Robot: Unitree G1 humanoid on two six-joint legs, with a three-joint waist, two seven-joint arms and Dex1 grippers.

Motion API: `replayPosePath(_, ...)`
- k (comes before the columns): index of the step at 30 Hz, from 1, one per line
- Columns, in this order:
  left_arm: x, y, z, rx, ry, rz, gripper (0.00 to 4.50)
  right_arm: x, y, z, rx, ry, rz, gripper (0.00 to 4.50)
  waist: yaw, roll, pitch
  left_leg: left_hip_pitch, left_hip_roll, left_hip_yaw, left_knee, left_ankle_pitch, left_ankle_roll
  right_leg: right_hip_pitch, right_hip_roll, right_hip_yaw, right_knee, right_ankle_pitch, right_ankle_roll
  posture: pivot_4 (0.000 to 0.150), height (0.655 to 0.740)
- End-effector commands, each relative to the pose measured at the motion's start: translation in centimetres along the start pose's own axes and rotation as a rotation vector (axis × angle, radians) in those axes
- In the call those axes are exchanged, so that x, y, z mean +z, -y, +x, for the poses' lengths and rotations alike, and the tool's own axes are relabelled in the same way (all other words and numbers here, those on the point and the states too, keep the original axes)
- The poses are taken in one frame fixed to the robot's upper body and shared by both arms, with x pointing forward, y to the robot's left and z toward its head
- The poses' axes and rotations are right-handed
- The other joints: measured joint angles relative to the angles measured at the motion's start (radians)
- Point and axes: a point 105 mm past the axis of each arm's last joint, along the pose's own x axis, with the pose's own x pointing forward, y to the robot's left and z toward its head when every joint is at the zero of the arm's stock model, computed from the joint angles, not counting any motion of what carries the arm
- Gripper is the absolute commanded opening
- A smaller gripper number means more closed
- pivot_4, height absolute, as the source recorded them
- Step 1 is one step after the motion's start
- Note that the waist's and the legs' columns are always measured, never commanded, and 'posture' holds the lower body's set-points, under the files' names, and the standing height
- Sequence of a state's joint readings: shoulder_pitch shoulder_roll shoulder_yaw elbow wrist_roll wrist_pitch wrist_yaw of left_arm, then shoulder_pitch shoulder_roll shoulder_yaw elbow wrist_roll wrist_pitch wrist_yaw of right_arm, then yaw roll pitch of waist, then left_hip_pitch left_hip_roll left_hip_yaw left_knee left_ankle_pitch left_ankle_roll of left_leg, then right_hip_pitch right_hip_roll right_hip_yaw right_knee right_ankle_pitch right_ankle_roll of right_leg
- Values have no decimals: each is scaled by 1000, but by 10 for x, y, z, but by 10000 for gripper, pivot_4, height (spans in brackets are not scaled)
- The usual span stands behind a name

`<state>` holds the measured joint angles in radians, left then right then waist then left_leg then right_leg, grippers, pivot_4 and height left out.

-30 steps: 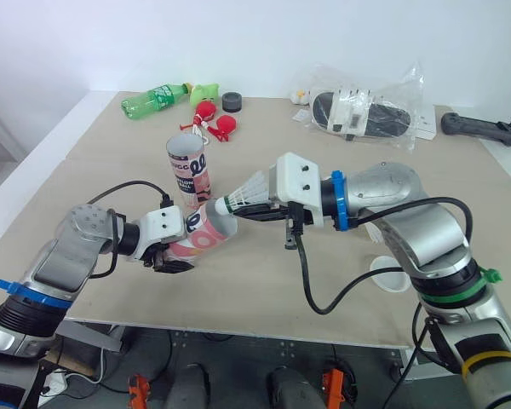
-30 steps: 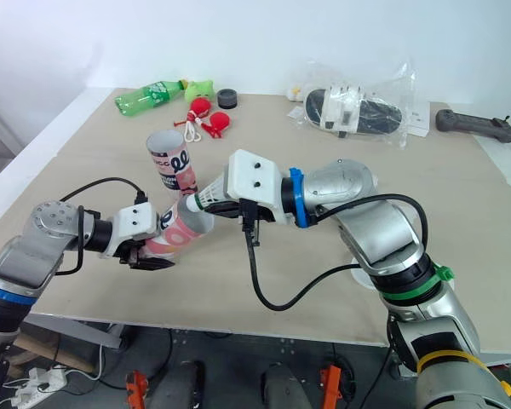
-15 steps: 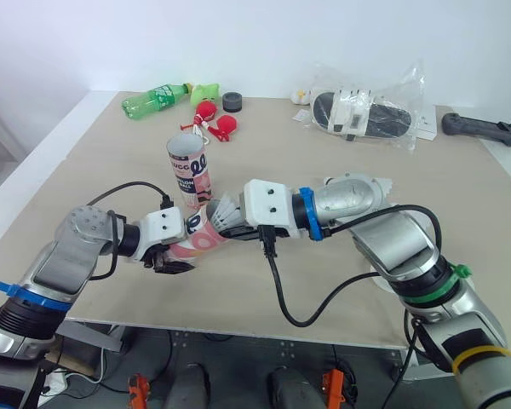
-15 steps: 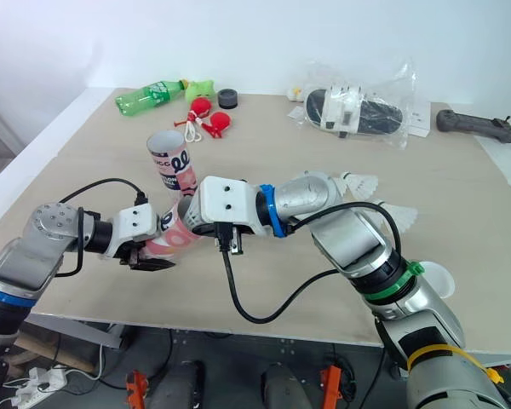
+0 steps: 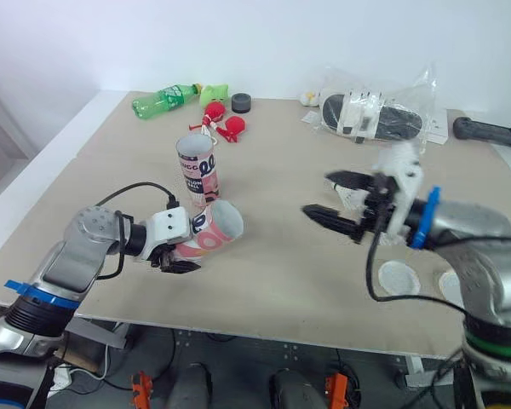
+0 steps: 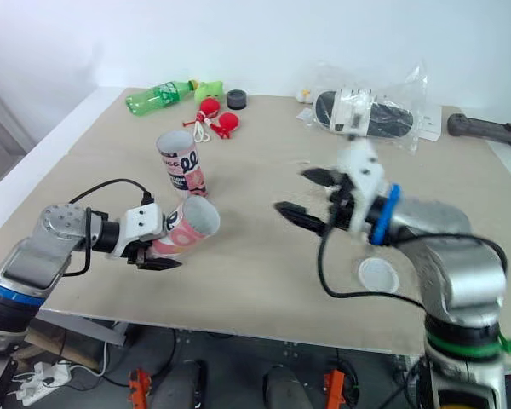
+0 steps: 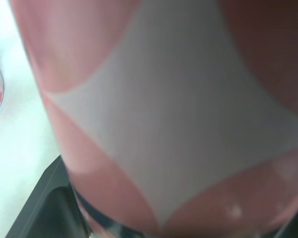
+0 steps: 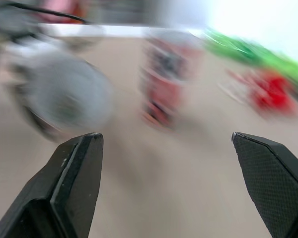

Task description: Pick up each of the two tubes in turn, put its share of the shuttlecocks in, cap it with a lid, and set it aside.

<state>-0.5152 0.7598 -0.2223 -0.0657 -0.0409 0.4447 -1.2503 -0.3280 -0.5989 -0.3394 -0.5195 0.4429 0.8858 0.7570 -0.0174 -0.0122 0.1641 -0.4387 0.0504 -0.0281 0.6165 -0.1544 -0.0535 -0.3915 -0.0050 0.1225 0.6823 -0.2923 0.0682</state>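
My left gripper (image 5: pixel 175 256) is shut on a pink-and-white tube (image 5: pixel 206 233), held tilted low over the table with its open mouth toward the right. That tube's wall (image 7: pixel 164 114) is close up in the left wrist view. The second tube (image 5: pixel 198 169) stands upright just behind it. My right gripper (image 5: pixel 319 196) hangs open and empty over the middle of the table, well right of the held tube, with its fingers (image 8: pixel 74 173) spread wide. Two white lids (image 5: pixel 398 277) (image 5: pixel 456 285) lie flat near the front right edge.
At the back of the table lie a green bottle (image 5: pixel 166 96), red toys (image 5: pixel 221 123) and a black roll (image 5: pixel 242 104). A plastic bag of items (image 5: pixel 375 119) and a black handle (image 5: pixel 485 132) lie at the back right. The table's front edge (image 5: pixel 264 328) is close.
My right gripper carried a shuttlecock to the held tube's mouth, opened, and drew back to the right with nothing in it. The head camera has shifted. My left gripper has kept hold of the tube.
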Motion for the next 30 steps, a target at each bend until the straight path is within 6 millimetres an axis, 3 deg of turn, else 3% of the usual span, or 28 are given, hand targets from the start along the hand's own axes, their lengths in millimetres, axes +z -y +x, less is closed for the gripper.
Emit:
replayPosePath(1, -13, 20, 24, -118, -16, -49, 33037, -19, 24, -38, -256, 1, 34, 44522, -1, 1, -1, 0, -1, 0, 0, 0, 0, 1, -1, 0, 0, 0, 1, 1500, 7400)
replayPosePath(5, -11, 22, 29, -139, -7, -43, 33037, -41, 31, -53, -339, -55, 53, 44522, -5, 5, -2, 1, -3, 0, 1, 0, 0, 2, -3, 2, 0, -1, 2, 1500, 7400)
replayPosePath(8, -9, 21, 32, -147, -3, -35, 33037, -68, 40, -63, -425, -151, 44, 44522, -6, 4, -2, 2, -4, 1, 2, 2, 3, 4, -3, 3, 0, 0, 2, 1500, 7400)
replayPosePath(11, -7, 20, 34, -150, 0, -30, 33037, -84, 45, -65, -473, -194, 38, 44522, -5, 4, -3, 2, -5, 2, 2, 2, 3, 4, -4, 3, -2, -1, 1, 1500, 7400)
replayPosePath(16, -6, 22, 34, -160, -1, -28, 33037, -99, 55, -50, -524, -207, 44, 44522, -5, 4, -3, 2, -5, 6, 2, 3, 4, 4, -7, 4, -3, -2, 4, 1500, 7400)
replayPosePath(30, -3, 21, 32, -133, 3, -34, 33037, -113, 73, -4, -516, -177, 66, 44522, -4, 5, -3, 1, -8, 8, 1, 3, 5, 11, -11, 3, -3, -6, 8, 1500, 7400)
